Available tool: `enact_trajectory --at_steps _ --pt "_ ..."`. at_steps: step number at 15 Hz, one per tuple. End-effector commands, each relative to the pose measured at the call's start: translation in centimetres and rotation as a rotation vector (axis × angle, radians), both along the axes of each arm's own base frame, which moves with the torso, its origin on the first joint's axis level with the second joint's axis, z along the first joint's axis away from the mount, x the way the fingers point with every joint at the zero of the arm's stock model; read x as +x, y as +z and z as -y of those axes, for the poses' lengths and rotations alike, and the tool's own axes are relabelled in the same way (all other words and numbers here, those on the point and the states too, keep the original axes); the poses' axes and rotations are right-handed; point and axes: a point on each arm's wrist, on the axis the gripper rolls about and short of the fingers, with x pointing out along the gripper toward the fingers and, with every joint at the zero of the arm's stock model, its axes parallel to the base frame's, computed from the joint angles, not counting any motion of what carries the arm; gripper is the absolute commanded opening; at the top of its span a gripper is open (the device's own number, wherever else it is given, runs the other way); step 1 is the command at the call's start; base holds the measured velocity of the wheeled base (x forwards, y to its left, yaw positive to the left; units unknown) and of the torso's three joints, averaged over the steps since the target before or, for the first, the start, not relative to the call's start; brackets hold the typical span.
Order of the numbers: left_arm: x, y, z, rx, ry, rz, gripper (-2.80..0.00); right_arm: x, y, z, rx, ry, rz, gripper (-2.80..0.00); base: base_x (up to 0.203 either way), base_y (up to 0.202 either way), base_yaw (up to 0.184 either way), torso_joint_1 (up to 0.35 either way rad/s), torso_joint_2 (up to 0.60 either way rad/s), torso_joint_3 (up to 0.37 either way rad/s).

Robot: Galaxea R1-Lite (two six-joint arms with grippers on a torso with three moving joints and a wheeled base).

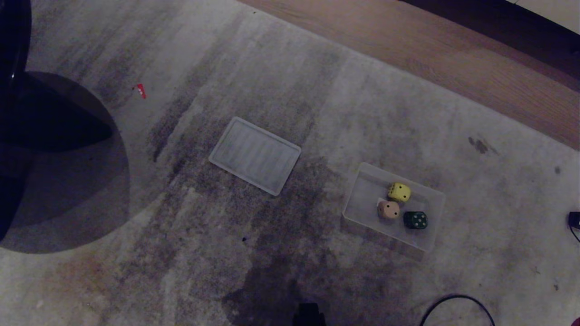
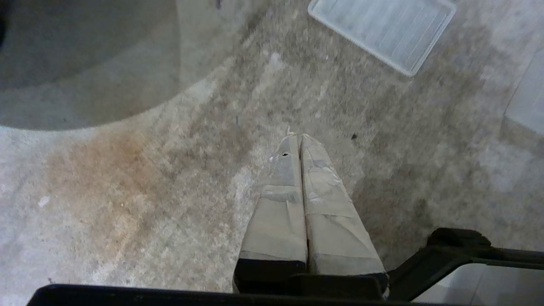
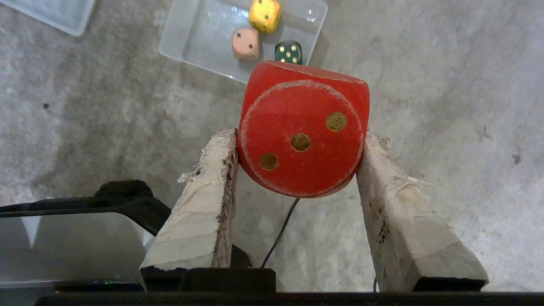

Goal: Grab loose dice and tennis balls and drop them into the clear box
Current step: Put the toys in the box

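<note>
Head view: no readable writing anywhere; clear box (image 1: 393, 208) on the carpet (image 1: 317, 280) at lower right, holding yellow die (image 1: 399, 192), tan die (image 1: 389, 210) and dark green die (image 1: 415, 220); ribbed panel (image 1: 255, 155) near centre. Left wrist view: left gripper (image 2: 296, 138) at centre, fingers (image 2: 280, 204) pressed together, holding nothing, panel at upper right. Right wrist view: right gripper (image 3: 299, 136) spread partway, fingers (image 3: 204, 199) clamping the red die (image 3: 302, 129), three pips showing, box above at top centre.

The clear box (image 1: 362, 217) holds three dice (image 1: 401, 207) (yellow, tan, apparently dark green) on stained carpet (image 1: 181, 253).
</note>
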Motion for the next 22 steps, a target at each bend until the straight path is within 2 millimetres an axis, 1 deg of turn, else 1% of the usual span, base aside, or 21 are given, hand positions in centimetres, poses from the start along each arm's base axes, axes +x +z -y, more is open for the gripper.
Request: enact_trajectory --at_steps 1,17,20,21,22 --pt "0.02 -0.04 0.0 0.002 -0.001 -0.003 -2.8 0.01 -0.02 0.0 0.0 0.0 -0.003 -2.8 0.0 0.0 0.0 -0.007 0.0 -0.202" --pt "0.02 -0.04 0.0 0.0 0.002 -0.003 -2.8 0.01 -0.03 0.0 -0.006 0.002 -0.003 -2.8 0.0 0.0 0.0 0.002 0.0 -0.196" --pt "0.02 -0.03 -0.01 -0.015 0.006 -0.001 -2.8 0.01 -0.04 0.0 -0.004 0.0 -0.004 -2.8 0.0 0.0 0.0 0.003 0.0 -0.083" --pt "0.02 -0.03 -0.01 -0.016 0.006 -0.001 -2.8 -0.02 0.09 0.01 0.003 -0.003 0.002 -2.8 0.0 0.0 0.0 0.0 0.0 0.0" --pt "0.02 -0.03 -0.01 -0.016 0.006 -0.001 -2.8 -0.13 0.9 0.01 0.01 -0.002 0.017 -2.8 0.0 0.0 0.0 0.0 0.0 0.0"
